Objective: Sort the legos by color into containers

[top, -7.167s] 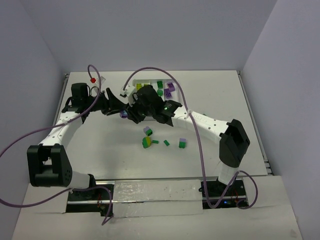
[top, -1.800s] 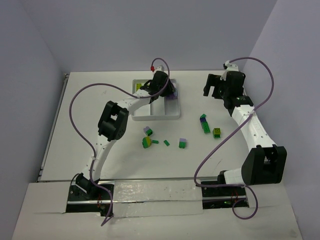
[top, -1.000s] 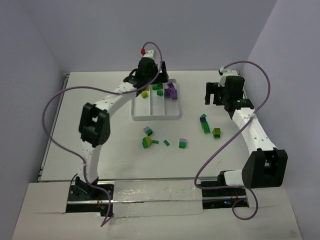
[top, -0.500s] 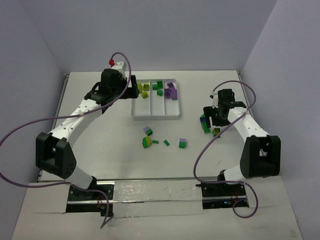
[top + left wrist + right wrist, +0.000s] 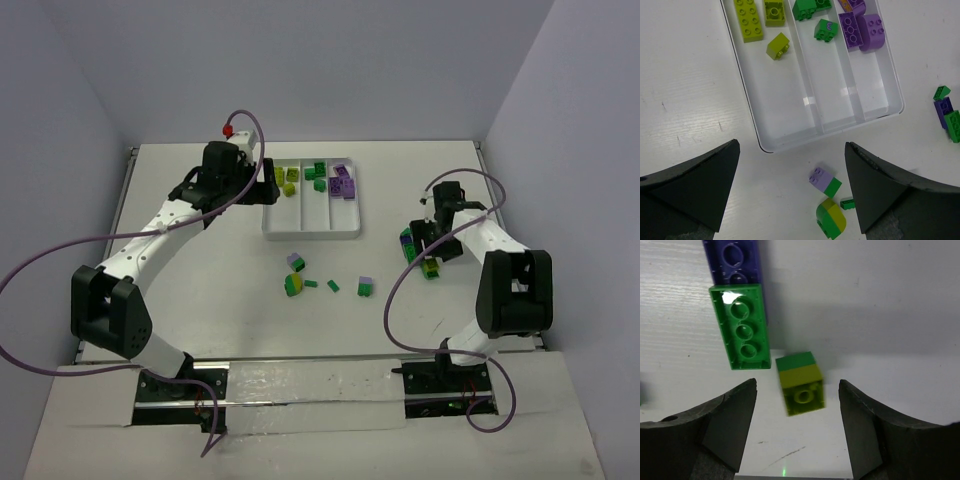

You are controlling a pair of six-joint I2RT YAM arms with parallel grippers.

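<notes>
jaws spread, the right gripper [image 5: 797,385] is now straddling a yellow-and-green brick [image 5: 800,390] right of the tray [image 5: 830,131] after swinging in; the left gripper [image 5: 792,145], spread and empty, is hovering still at the tray's left side.

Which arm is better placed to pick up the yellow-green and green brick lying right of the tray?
Right. The right gripper is open directly over that brick, with one finger on each side of it. The left gripper hovers open at the tray's left side, across the tray from this brick.
</notes>
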